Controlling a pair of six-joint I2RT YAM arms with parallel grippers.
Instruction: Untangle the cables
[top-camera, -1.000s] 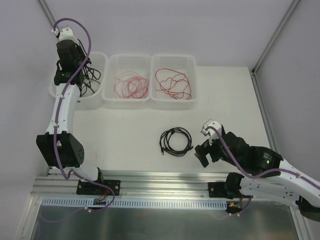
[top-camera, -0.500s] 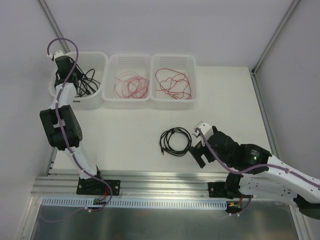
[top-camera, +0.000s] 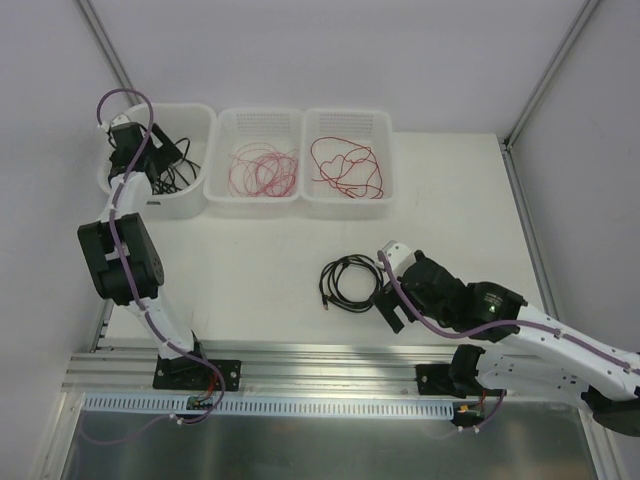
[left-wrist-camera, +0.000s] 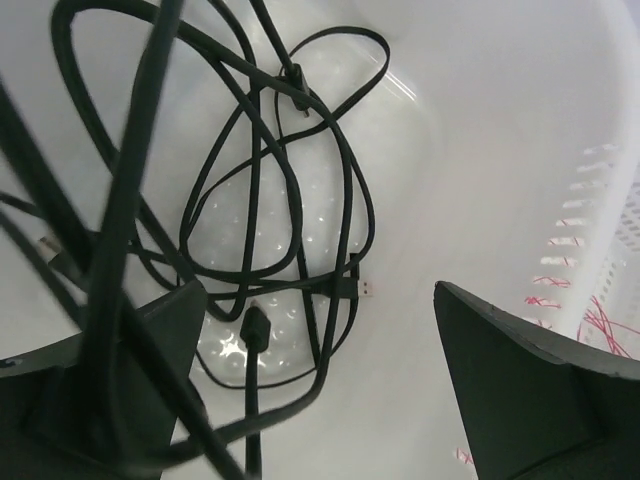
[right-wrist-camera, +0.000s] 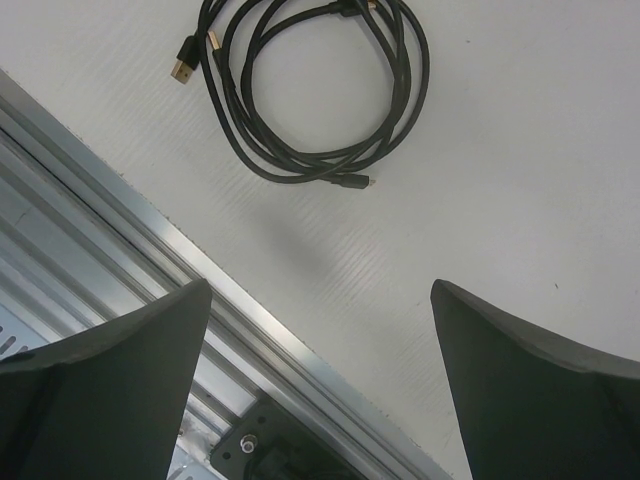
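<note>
Top external view: the left gripper hangs inside a smooth white plastic tub, fingers spread wide above tangled black cables; one strand crosses in front of its left finger. Fine pinkish-red wires lie in the middle white perforated basket and a looping red wire in the right white perforated basket. The right gripper, also spread wide, hovers just beside a coiled black cable on the white surface.

bright even light, soft shadows; close cables blurred.
</note>
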